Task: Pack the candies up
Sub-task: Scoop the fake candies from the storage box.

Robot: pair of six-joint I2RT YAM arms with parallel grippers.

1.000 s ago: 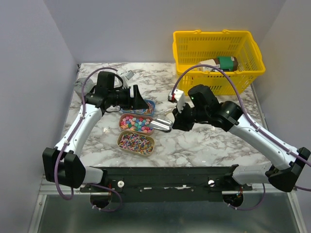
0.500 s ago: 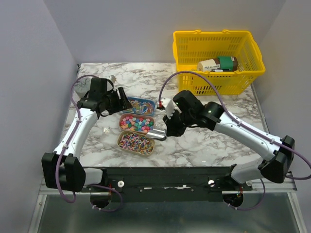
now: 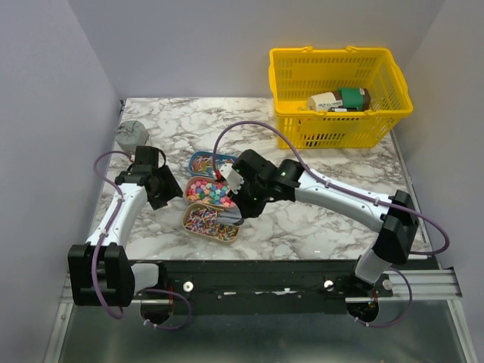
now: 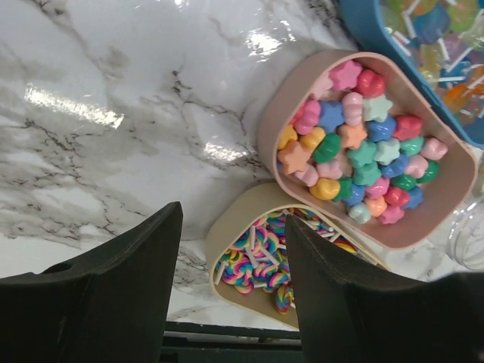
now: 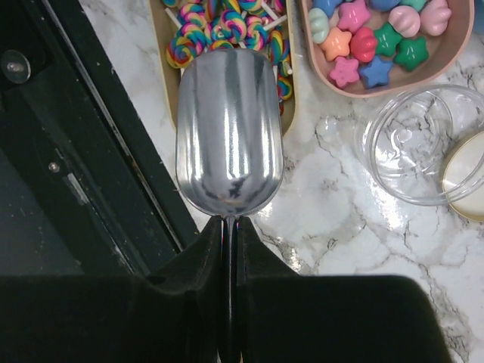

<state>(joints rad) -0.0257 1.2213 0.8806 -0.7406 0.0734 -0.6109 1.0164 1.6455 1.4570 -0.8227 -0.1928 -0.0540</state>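
Observation:
The candies lie in three small trays. Star and round candies fill the pink tray [image 3: 210,191] [image 4: 363,151] [image 5: 378,45]. Swirled lollipop candies fill the tan tray [image 3: 212,221] [image 4: 261,257] [image 5: 219,23]. Clear lollipop candies fill the blue tray [image 3: 206,160] [image 4: 431,38]. My right gripper [image 3: 243,203] [image 5: 229,227] is shut on the handle of the empty silver scoop [image 5: 229,128], whose bowl hangs over the tan tray's near end. My left gripper [image 3: 161,187] [image 4: 234,215] is open and empty, just left of the trays.
A clear open jar [image 5: 412,144] and its gold lid [image 5: 465,178] stand right of the pink tray. A yellow basket [image 3: 340,98] holding a few packages is at the back right. A grey object [image 3: 131,134] sits at the back left. The black base rail [image 5: 76,151] runs close by the tan tray.
My right arm has swung left with the scoop, from right of the trays to over the tan tray. My left arm has pulled back from the blue tray towards the near left.

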